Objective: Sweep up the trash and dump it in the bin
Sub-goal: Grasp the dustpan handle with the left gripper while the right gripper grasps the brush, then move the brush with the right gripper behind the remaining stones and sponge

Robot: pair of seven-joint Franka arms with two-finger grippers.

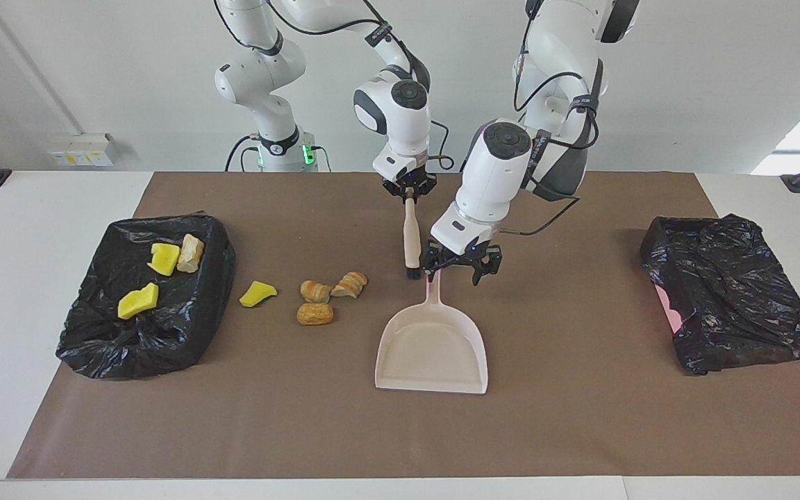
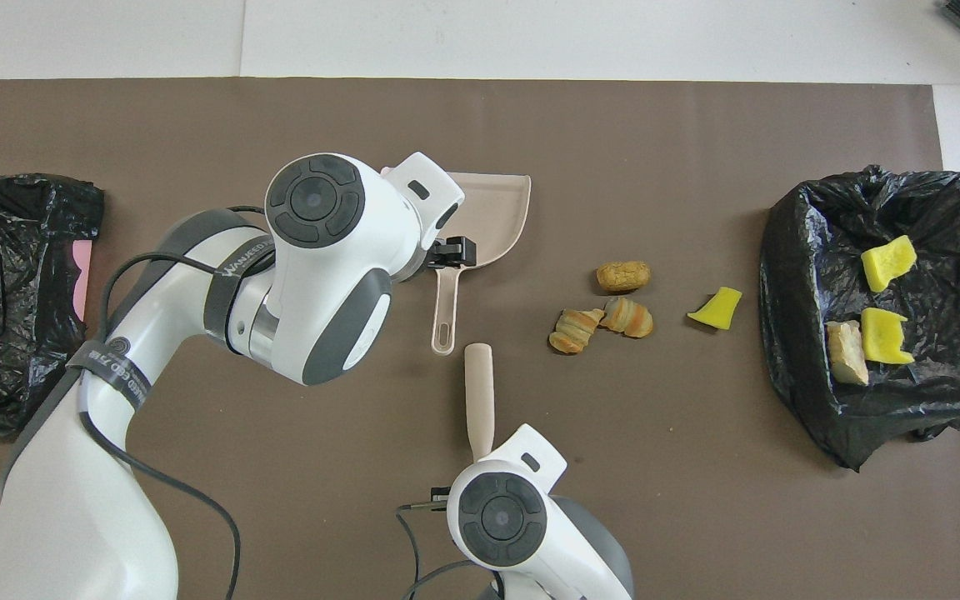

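Note:
My right gripper (image 1: 408, 192) is shut on the end of the beige brush (image 1: 410, 236), which is held nearly level with its dark tip by the dustpan's handle; from overhead the brush (image 2: 479, 398) sticks out from under the wrist. My left gripper (image 1: 453, 275) is open, low over the handle end of the beige dustpan (image 1: 432, 347). Loose trash lies on the mat toward the right arm's end: a yellow piece (image 1: 257, 293) and three bread-like lumps (image 1: 315, 290) (image 1: 350, 283) (image 1: 314, 314). Two yellow pieces (image 1: 164, 258) (image 1: 138, 301) and one lump (image 1: 190, 252) lie in the black-lined bin (image 1: 94, 347).
A second black bag (image 1: 733, 292) with a pink patch sits at the left arm's end of the table. A brown mat (image 1: 580, 430) covers the table. The dustpan's mouth faces away from the robots.

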